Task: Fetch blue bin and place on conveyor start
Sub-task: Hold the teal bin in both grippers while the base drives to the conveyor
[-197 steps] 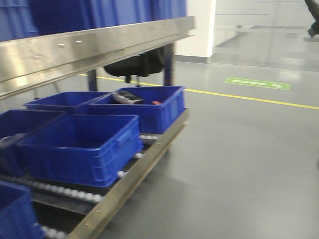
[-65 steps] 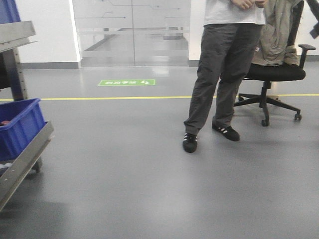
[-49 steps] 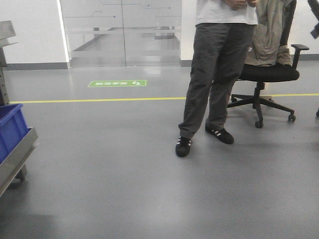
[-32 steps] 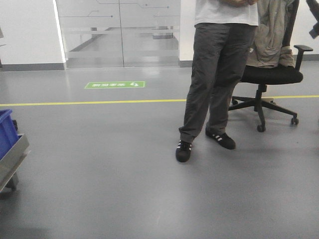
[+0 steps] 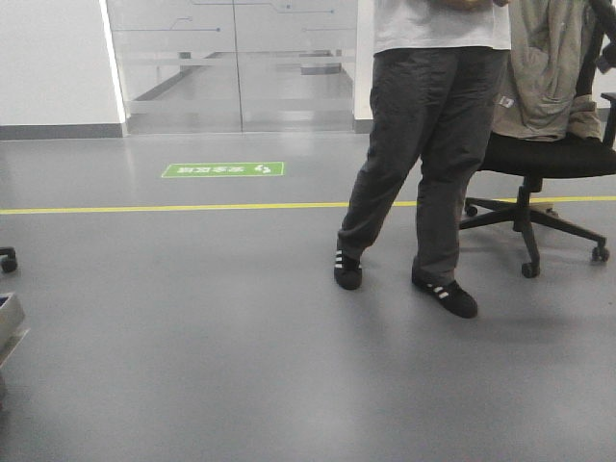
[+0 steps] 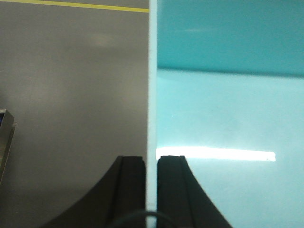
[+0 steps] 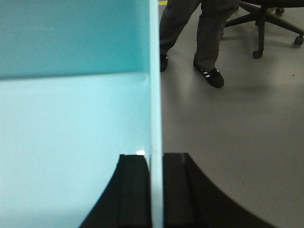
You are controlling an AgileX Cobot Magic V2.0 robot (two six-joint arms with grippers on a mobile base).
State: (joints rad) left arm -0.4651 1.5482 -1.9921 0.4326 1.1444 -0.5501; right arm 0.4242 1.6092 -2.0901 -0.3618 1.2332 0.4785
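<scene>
Fingers of left gripper and right gripper clamped on opposite bin walls, holds it aloft near bystander; needs level, steady carry and wide berth, conveyor just in view at left.

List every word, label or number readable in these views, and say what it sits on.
Green floor sign: white characters, too blurred to read.
Small white tag on the jacket: too small to read.
Blue bin: no markings on the walls in view.
Nothing here can be quoted.
</scene>
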